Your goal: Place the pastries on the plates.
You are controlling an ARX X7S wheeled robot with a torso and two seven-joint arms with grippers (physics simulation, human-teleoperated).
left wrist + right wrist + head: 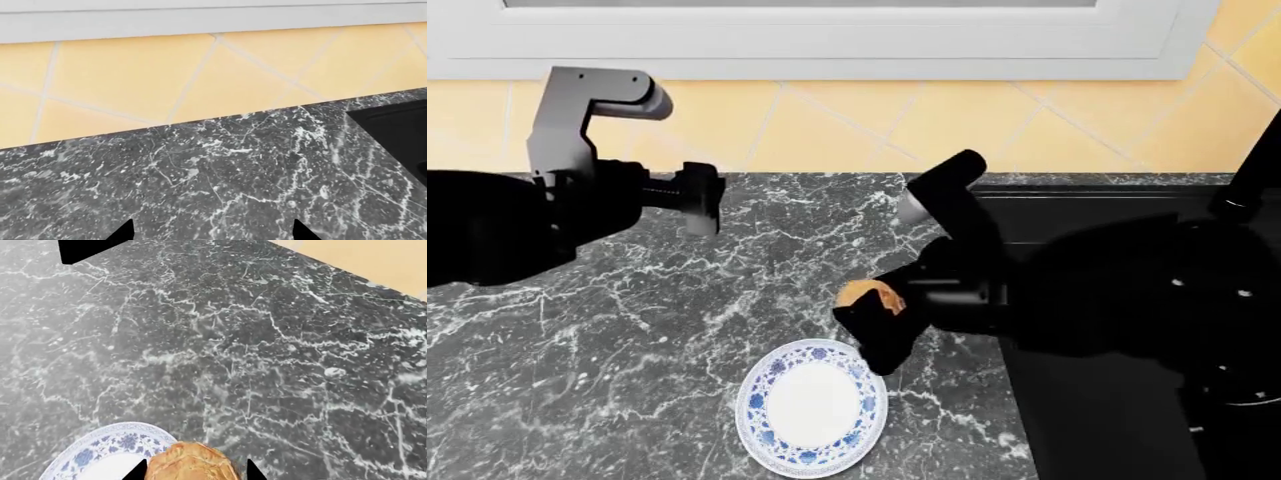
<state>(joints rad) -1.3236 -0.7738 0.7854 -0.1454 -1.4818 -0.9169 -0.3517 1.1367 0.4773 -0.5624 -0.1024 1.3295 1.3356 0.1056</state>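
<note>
My right gripper [878, 312] is shut on the golden-brown bun [872, 296] and holds it above the marble counter, just past the far right rim of the blue-rimmed plate [811, 405]. In the right wrist view the bun [190, 462] sits between the two fingertips of the right gripper [195, 471], with the plate's rim [100, 450] beside it. My left gripper [703, 200] hovers over the counter at the far left, open and empty; in the left wrist view the left gripper [213, 232] has its fingertips wide apart. The white-iced pastry and the cream-white plate are out of view.
A black sink [1121, 400] is set into the dark marble counter [627, 340] on the right; its corner shows in the left wrist view [393, 130]. A yellow tiled wall [827, 120] and a white window sill run along the back.
</note>
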